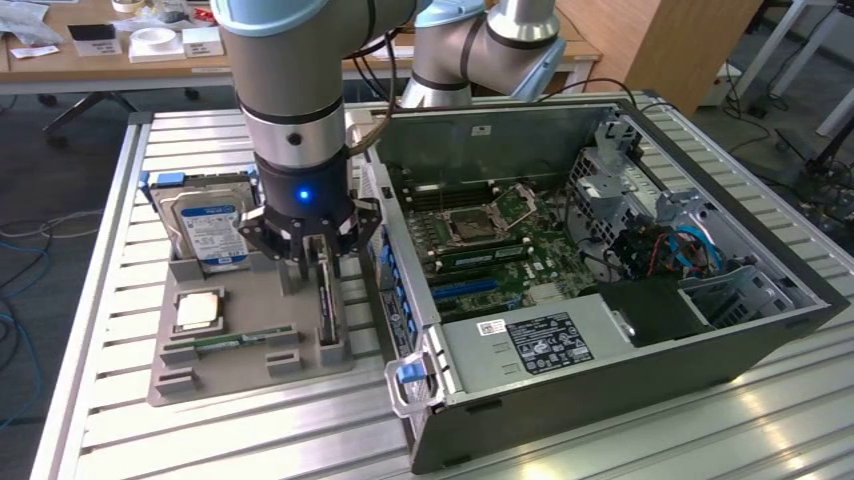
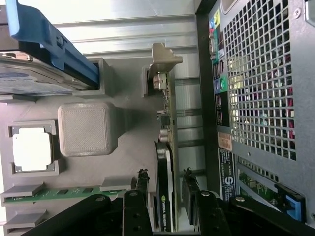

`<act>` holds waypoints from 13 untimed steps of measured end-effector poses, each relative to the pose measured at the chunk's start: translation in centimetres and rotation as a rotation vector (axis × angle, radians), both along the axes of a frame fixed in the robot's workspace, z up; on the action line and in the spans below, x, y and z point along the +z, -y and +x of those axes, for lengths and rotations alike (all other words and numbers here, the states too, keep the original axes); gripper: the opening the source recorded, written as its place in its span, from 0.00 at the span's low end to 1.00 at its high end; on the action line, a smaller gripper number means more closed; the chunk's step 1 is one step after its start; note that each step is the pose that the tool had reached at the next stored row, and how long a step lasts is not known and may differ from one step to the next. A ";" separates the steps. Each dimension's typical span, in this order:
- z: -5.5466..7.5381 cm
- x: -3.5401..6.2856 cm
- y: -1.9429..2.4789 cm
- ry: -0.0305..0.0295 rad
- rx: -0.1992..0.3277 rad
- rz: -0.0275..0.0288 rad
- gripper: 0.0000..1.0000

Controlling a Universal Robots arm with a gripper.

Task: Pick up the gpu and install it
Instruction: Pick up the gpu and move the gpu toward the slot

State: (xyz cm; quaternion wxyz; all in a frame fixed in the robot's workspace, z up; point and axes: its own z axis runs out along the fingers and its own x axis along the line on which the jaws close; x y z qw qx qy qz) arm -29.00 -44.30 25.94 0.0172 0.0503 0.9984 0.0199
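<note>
The gpu (image 1: 327, 312) stands on its long edge in a slot at the exterior view's right side of the grey holder tray (image 1: 240, 378). In the wrist view the gpu (image 2: 164, 152) shows a green board edge, a black cooler and a silver bracket. My gripper (image 1: 316, 262) hangs straight over it, open. One of the black fingers (image 2: 142, 189) is on the cooler side and the other on the board side, each with a thin gap to the card. The gripper (image 2: 165, 173) straddles the card's cooler end and the card rests in its slot.
An open PC case (image 1: 747, 330) lies to the exterior view's right of the tray, motherboard (image 1: 501, 250) exposed; its perforated wall (image 2: 261, 88) is close beside the card. The tray also holds a hard drive (image 1: 207, 228), a processor (image 1: 200, 310) and a memory stick (image 1: 240, 340).
</note>
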 end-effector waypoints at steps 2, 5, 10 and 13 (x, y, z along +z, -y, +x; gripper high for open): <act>0.0 -0.19 0.00 0.0000 0.000 0.0000 0.42; 0.0 -0.24 0.00 -0.0003 0.000 -0.0003 0.42; 0.0 -0.34 0.00 -0.0001 0.000 0.0000 0.42; 0.0 -0.39 0.00 0.0001 0.000 0.0002 0.42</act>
